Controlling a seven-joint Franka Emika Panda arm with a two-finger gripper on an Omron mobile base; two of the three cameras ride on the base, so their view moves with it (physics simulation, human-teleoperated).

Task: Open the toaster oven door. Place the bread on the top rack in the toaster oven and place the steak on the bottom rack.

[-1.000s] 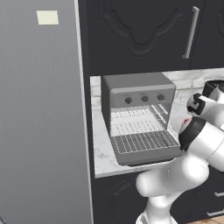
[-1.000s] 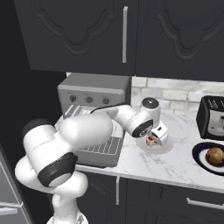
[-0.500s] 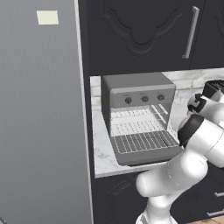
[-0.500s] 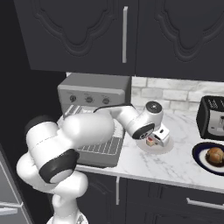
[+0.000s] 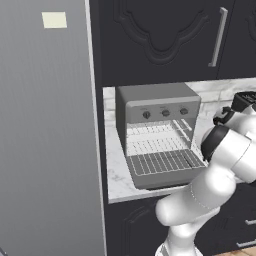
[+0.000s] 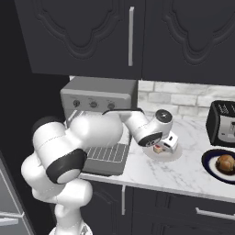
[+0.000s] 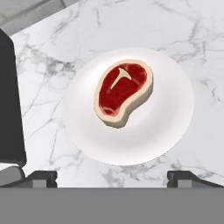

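The steak is seen lying flat near the middle of a white plate on the marble tabletop, red with a pale rim. In the hand view the claw is held above the plate with its two dark finger tips spread wide apart, and nothing is pinched between them. In the right base view the claw is placed directly over the steak and the plate, just to the right of the toaster oven.

Compared with a second ago, the hand has been carried slightly to the right, away from the oven and over the plate; the steak and plate have not been shifted.

The toaster oven door is found folded down flat at the front of the toaster oven, and the bottom rack is drawn out over it. The bread is left on a dark plate further right, in front of a black toaster, well apart from the claw.
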